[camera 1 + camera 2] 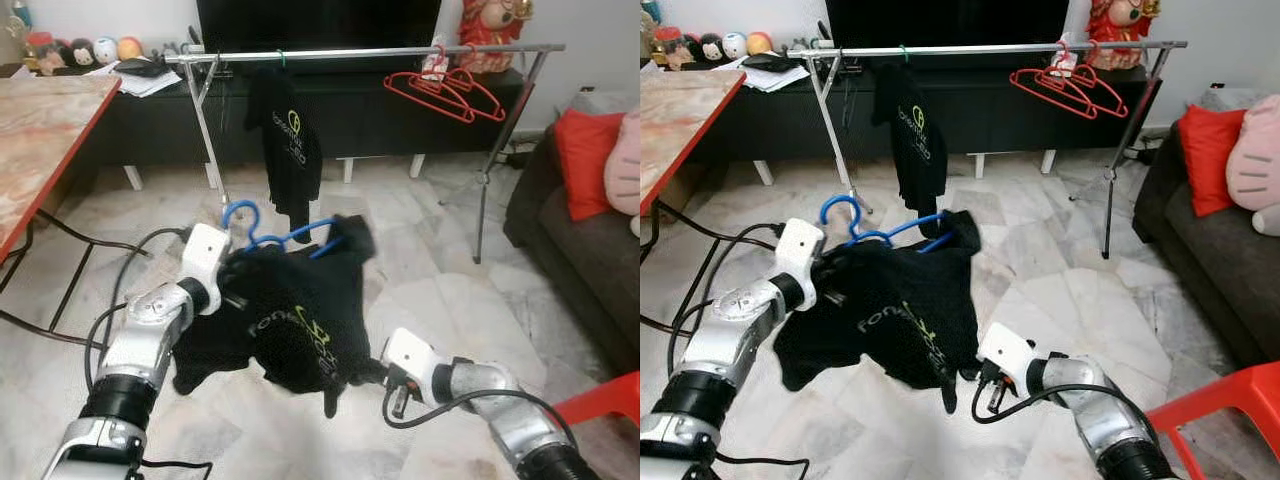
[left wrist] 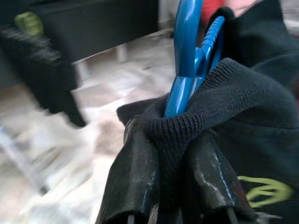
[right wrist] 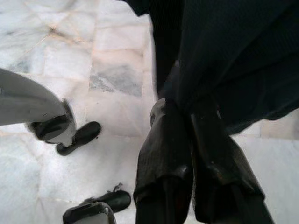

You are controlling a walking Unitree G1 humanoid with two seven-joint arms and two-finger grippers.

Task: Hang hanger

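A black shirt (image 1: 300, 320) with a yellow-green logo hangs spread between my two grippers, low over the marble floor. A blue hanger (image 1: 290, 235) is threaded into it, and its hook sticks up past the collar. My left gripper (image 2: 173, 140) is shut on the knit collar right where the blue hanger (image 2: 184, 70) comes out. My right gripper (image 3: 180, 107) is shut on the shirt's lower hem. The metal clothes rail (image 1: 360, 52) stands ahead, well above and beyond the shirt.
Another black shirt (image 1: 288, 150) hangs on the rail, with red hangers (image 1: 445, 92) near its right end. A red-edged table (image 1: 45, 130) is at the left. A dark sofa (image 1: 580, 230) and a red chair (image 1: 610, 400) are at the right. Cables (image 1: 90, 250) lie on the floor.
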